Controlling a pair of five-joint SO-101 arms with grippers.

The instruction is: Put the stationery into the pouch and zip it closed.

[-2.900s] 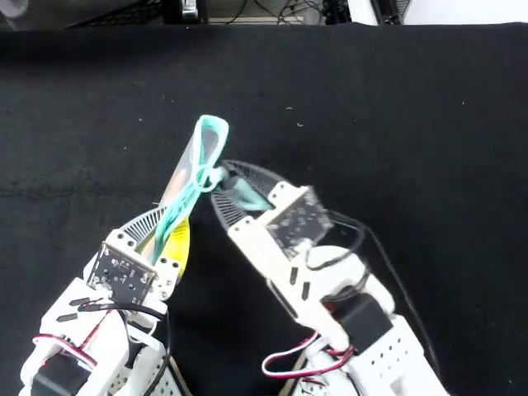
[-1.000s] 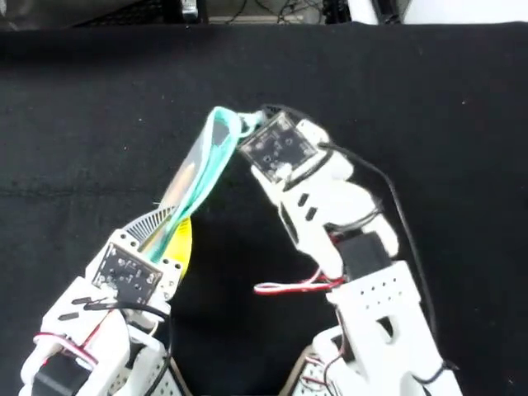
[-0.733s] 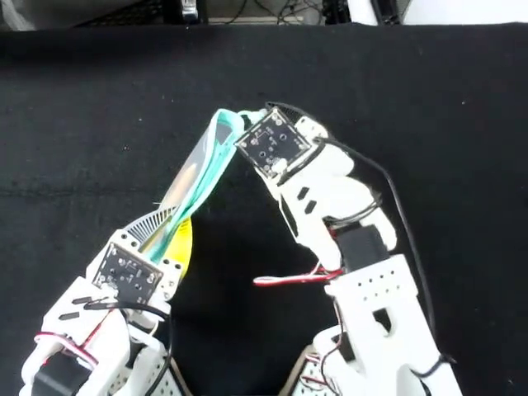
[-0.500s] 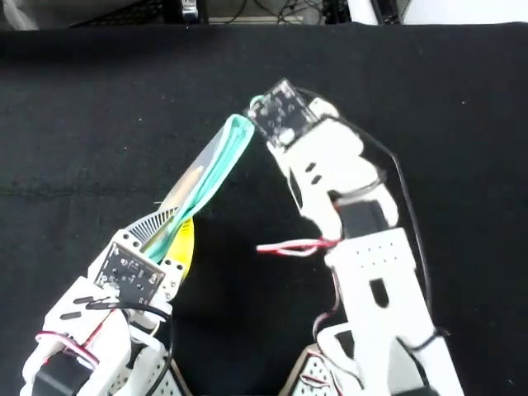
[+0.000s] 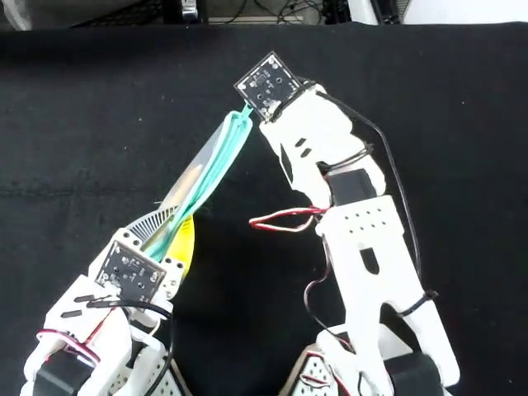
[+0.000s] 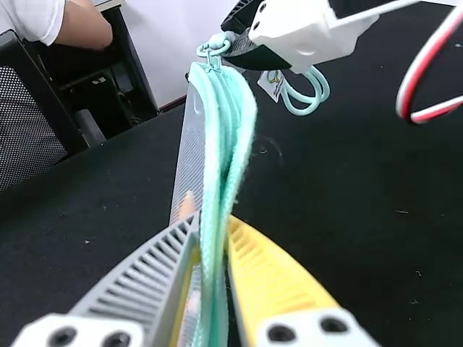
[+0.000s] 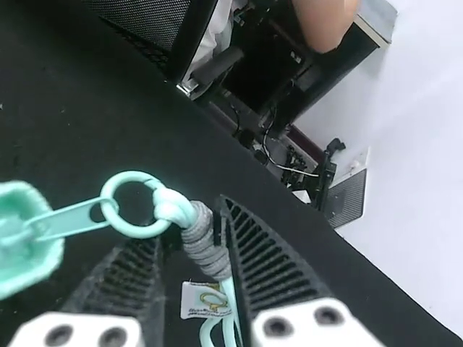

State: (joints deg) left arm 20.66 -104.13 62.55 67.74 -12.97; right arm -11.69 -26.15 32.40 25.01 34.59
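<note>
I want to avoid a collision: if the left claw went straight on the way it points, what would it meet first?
Probably the right claw, gripping the zipper cord at the far end of the pouch that the left claw holds; depth is unclear.

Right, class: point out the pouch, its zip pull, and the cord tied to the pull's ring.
pouch [image 6: 221, 144]: left wrist view, on its teal zip edge.
zip pull [image 7: 69, 215]: right wrist view, on the flat tab.
cord [image 7: 200, 249]: right wrist view, on the grey wrapped part.

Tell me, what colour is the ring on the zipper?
The ring is mint green, like the pouch trim; the right wrist view shows it best.
</note>
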